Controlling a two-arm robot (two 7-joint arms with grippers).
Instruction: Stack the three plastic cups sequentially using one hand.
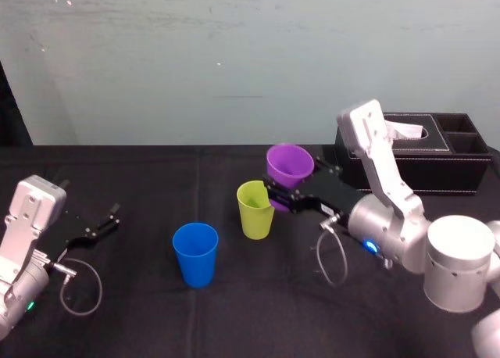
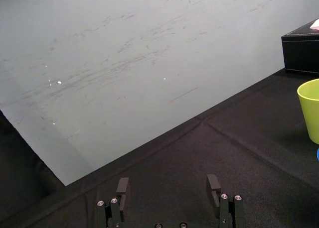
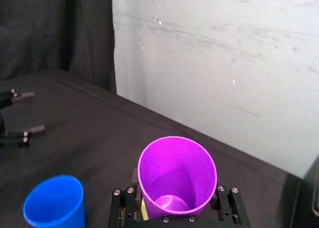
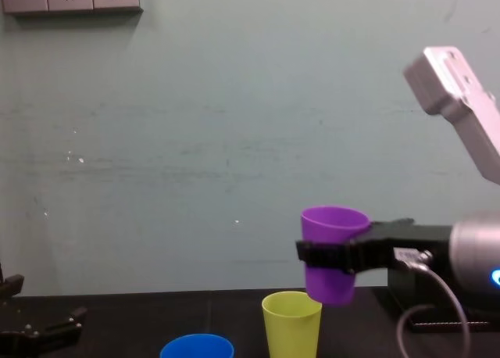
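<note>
Right gripper clamps the purple cup off the table, yellow cup just beneath partly hidden by it, blue cup well clear to its left; left gripper parked, jaws apart.

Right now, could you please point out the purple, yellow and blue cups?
purple cup [image 1: 290, 164]: head view, inner wall.
yellow cup [image 1: 256, 221]: head view, outer side wall.
blue cup [image 1: 195, 264]: head view, outer side wall.

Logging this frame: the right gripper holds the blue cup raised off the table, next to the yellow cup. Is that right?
Not quite. The cup in the right gripper is the purple cup, not the blue one. The chest view shows it raised off the table, next to the yellow cup. The blue cup stands on the table by itself.
</note>
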